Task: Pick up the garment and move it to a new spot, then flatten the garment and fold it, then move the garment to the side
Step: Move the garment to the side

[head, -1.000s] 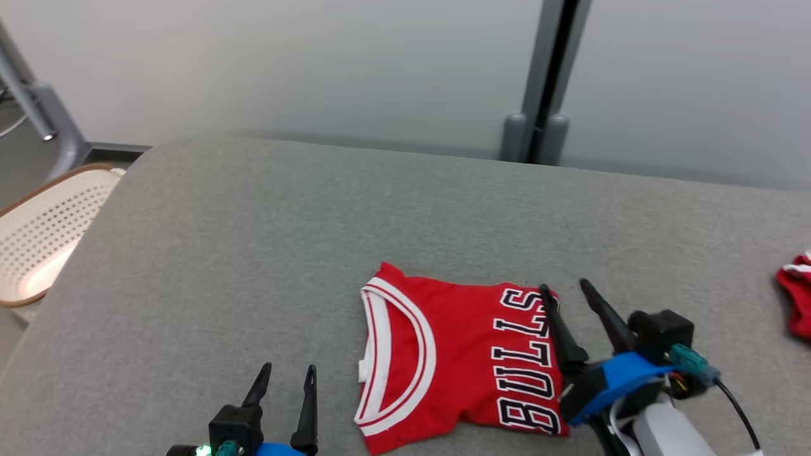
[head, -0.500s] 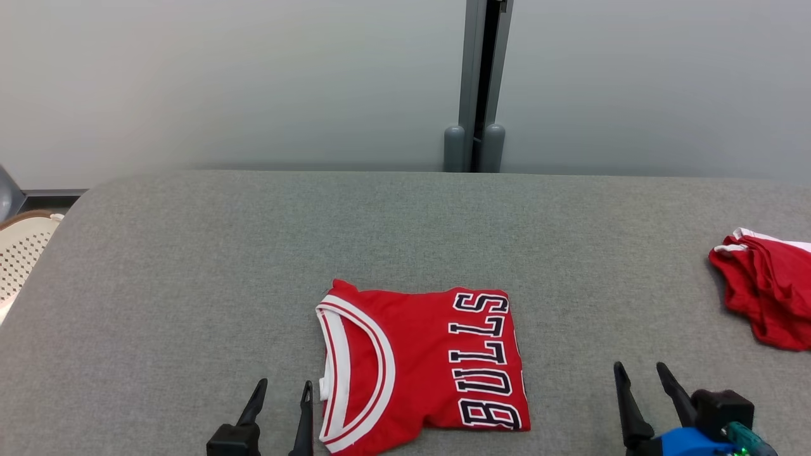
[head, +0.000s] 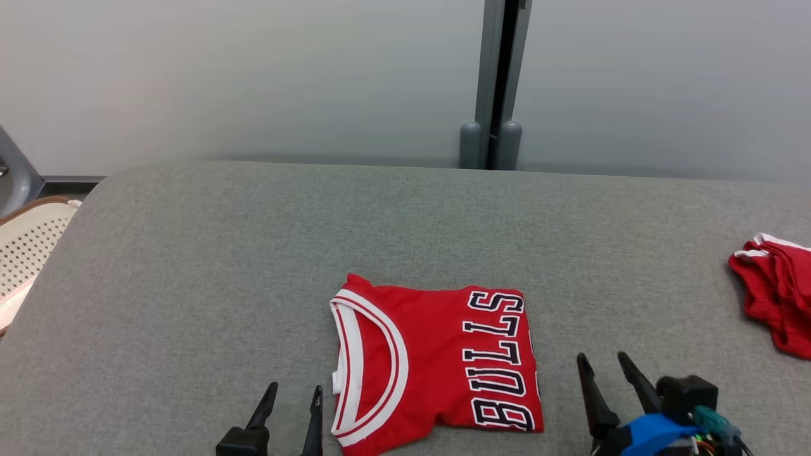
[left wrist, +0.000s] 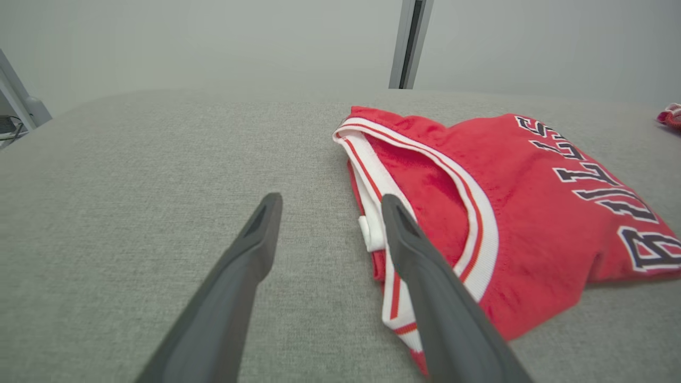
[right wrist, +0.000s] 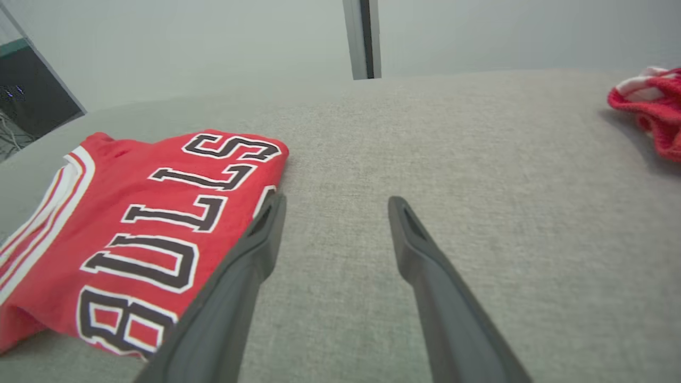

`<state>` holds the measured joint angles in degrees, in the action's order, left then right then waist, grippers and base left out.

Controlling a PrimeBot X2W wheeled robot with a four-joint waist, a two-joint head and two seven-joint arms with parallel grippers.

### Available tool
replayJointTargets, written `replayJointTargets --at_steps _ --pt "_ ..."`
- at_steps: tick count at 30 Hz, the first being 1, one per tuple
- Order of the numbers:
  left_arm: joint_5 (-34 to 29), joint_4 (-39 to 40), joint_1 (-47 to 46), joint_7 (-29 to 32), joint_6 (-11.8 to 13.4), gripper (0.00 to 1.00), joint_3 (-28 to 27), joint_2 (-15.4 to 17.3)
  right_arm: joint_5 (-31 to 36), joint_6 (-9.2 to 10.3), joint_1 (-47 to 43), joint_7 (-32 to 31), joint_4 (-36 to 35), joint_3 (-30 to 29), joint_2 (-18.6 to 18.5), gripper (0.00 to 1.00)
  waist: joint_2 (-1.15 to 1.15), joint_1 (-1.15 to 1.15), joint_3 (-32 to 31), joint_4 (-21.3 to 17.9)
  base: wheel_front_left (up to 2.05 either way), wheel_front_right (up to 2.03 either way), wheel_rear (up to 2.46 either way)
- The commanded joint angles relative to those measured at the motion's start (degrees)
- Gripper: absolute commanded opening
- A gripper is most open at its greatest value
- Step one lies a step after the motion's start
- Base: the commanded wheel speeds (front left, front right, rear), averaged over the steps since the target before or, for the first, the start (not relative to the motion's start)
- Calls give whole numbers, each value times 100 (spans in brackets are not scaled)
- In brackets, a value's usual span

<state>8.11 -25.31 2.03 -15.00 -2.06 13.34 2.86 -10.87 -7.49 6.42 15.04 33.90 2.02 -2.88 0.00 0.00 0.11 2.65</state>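
Observation:
The garment (head: 437, 364) is a red jersey with white trim and "BULLS" lettering, folded into a rough square on the grey cushioned surface (head: 253, 253). It also appears in the left wrist view (left wrist: 505, 213) and the right wrist view (right wrist: 133, 223). My left gripper (head: 294, 396) is open just left of the collar, nothing between its fingers. My right gripper (head: 602, 364) is open just right of the lettered edge, empty too. In the wrist views, the left gripper (left wrist: 330, 205) and right gripper (right wrist: 336, 205) hover low over the fabric surface.
A second red and white garment (head: 776, 291) lies crumpled at the far right edge. A perforated cream basket (head: 28, 244) sits off the surface's left end. A grey wall with a vertical post (head: 497, 82) runs behind.
My right gripper has drawn back off the jersey's lettered edge toward the near right and stands clear of it. The head camera has swung, shifting the whole picture. The jersey lies still.

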Motion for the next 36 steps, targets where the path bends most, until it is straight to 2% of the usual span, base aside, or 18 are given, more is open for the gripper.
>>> replayJointTargets --at_steps 1,7,11,15,18,19,20,27,36 --pt "21 -3 -98 -25 -3 100 -16 8 -95 0 149 17 39 74 -5 100 0 0 42 68 0 0 0" --pt "-85 -44 -92 -25 -56 100 -37 6 -438 0 887 16 667 678 -10 100 0 0 128 311 0 0 0" --pt "-111 -88 -115 -25 -85 100 -47 5 -231 0 1297 -136 1492 936 -12 100 0 0 185 453 0 0 0" --pt "-68 -112 -158 -25 -89 100 -20 5 -128 0 1554 -328 2247 949 -10 100 0 0 242 554 0 0 0" --pt "-21 -111 -153 -25 -51 100 -25 4 -314 1 1599 -443 2674 1014 -10 100 0 0 266 589 0 0 0" --pt "-26 -111 -158 -25 -58 100 -25 4 -425 1 1596 -479 2763 1103 -8 60 0 0 274 592 0 0 0" --pt "-32 -111 -159 -25 -59 100 -35 6 -464 0 1611 -456 2833 1177 -5 0 0 0 278 584 0 0 0" --pt "-83 -34 -48 -25 -47 100 -152 3 -570 11 1845 -79 3114 1020 -60 0 0 0 213 217 0 0 0" --pt "11 81 -152 -25 -138 100 39 4 -277 15 1582 -6 3075 470 -61 0 0 0 178 -984 0 0 0"
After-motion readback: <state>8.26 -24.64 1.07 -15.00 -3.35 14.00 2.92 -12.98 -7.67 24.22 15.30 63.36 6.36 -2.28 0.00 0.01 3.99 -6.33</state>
